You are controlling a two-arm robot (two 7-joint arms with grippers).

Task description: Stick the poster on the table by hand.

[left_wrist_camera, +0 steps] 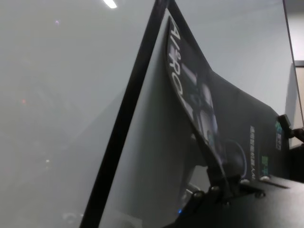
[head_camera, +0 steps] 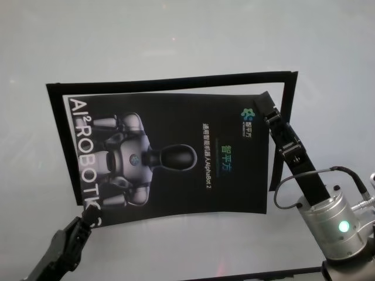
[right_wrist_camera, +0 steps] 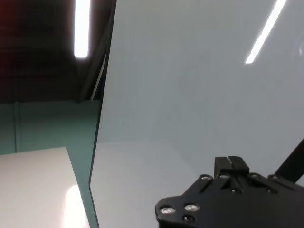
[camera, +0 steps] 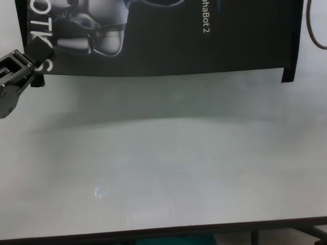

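Observation:
The poster [head_camera: 176, 158] lies in the middle of the white table [head_camera: 176, 35], black with a silver robot figure and white letters. My left gripper [head_camera: 88, 218] is shut on its near left corner and holds that edge off the table, as the left wrist view shows with the poster [left_wrist_camera: 228, 123] curving up from the gripper [left_wrist_camera: 216, 183]. In the chest view the poster [camera: 168, 41] throws a shadow below its near edge. My right gripper [head_camera: 266, 109] rests at the poster's far right corner, and in its own wrist view the gripper [right_wrist_camera: 231, 164] is shut with nothing showing between the tips.
Thin black strips frame the poster: one along the far side [head_camera: 176, 79], one down the right side [head_camera: 281, 140]. A grey cable [head_camera: 287, 187] loops off my right wrist. The table's near edge [camera: 163, 232] runs below a wide bare white area.

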